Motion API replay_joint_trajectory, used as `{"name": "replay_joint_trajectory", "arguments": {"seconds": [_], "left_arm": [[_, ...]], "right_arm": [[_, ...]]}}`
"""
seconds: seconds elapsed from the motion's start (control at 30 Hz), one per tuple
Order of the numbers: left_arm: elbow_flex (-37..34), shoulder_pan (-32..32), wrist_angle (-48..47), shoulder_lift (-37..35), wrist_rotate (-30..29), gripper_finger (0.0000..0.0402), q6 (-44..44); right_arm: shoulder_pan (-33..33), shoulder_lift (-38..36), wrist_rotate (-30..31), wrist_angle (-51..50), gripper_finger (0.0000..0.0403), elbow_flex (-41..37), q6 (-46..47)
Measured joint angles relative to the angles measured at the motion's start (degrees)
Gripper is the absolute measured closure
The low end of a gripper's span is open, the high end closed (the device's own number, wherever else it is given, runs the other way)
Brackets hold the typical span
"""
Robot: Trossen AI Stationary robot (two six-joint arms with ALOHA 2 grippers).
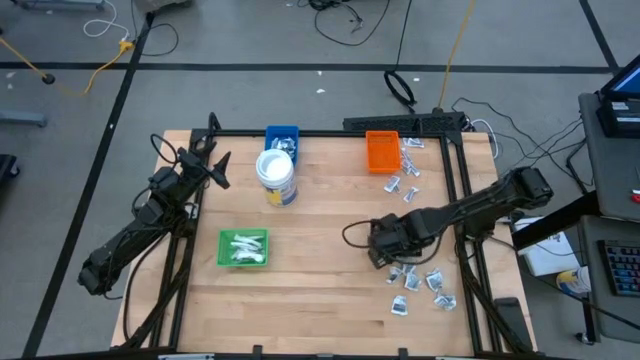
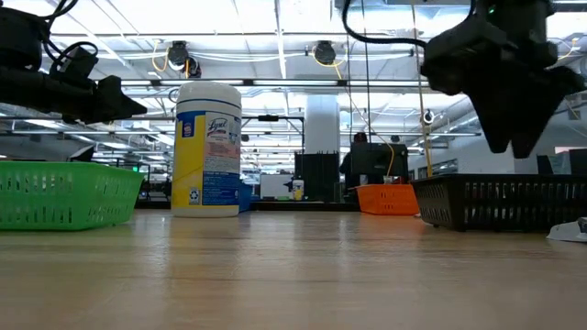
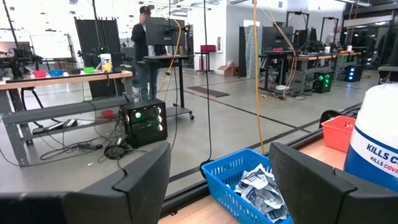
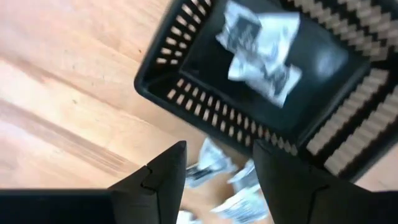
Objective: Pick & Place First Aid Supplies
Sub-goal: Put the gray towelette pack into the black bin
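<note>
The left gripper point(image 1: 218, 170) waits near the tabletop's left edge, jaws apart and empty, the blue tray point(image 1: 244, 248) ahead of it. Mid-table, the right gripper point(image 4: 214, 171) hovers over a black basket point(image 4: 186, 56) with its jaws apart; packets point(image 4: 261, 43) lie inside, apparently just dropped. More first aid supplies point(image 1: 420, 283) are strewn near the right front corner. Best to lift clear, then descend squarely over one loose packet.

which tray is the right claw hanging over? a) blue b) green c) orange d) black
d: the right wrist view shows the right claw open and empty just above the black tray, which holds white packets.
</note>
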Motion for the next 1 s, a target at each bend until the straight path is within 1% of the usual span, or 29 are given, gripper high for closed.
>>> {"name": "replay_joint_trajectory", "arguments": {"seconds": [0.2, 0.43, 0.53, 0.67, 1.0], "left_arm": [[0.0, 0.0, 0.0, 0.0, 0.0, 0.0128, 0.0], [0.0, 0.0, 0.0, 0.0, 0.0, 0.0128, 0.0], [0.0, 0.0, 0.0, 0.0, 0.0, 0.0128, 0.0], [0.0, 0.0, 0.0, 0.0, 0.0, 0.0128, 0.0], [0.0, 0.0, 0.0, 0.0, 0.0, 0.0128, 0.0]], "right_arm": [[4.2, 0.0, 0.0, -0.1, 0.0221, 0.0, 19.3], [11.0, 1.0, 0.2, 1.7, 0.0204, 0.0, 34.8], [14.1, 2.4, 0.1, 3.7, 0.0208, 0.0, 39.2], [17.9, 4.9, 0.1, 7.2, 0.0217, 0.5, 42.4], [25.0, 10.5, 0.2, 6.6, 0.0237, 5.2, 48.8]]}}
